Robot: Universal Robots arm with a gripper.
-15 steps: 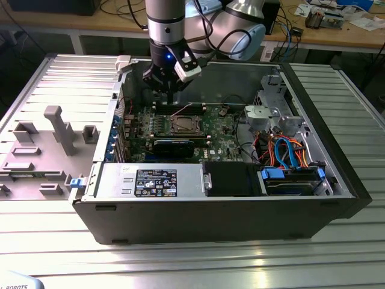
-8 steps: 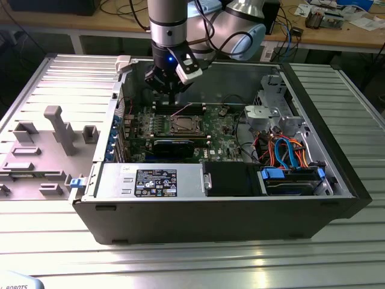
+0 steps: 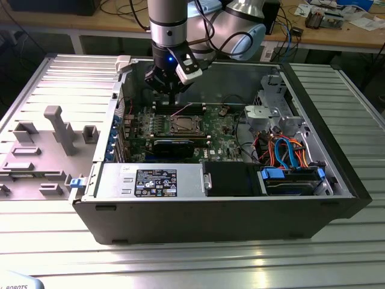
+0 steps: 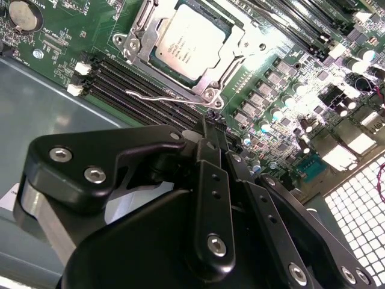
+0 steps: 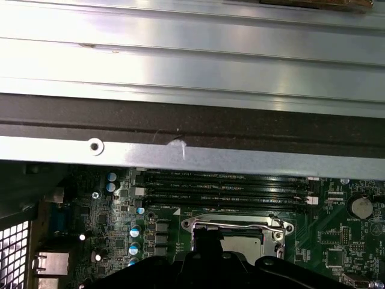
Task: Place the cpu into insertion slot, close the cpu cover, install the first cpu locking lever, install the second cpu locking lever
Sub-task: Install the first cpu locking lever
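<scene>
Pincer over the socket, cpu seated.
The cpu lies in the slot with the cover down around it; the pincer hangs just beside, fingers together, holding nothing, above the board.

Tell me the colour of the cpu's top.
Silvery grey metal; the cpu shows best in the second wrist view.

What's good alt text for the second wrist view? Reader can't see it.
The cpu sits in the insertion slot on a green motherboard, framed by the silvery cpu cover. A thin wire locking lever lies beside the socket, with the black gripper hovering close above, fingers together.
</scene>
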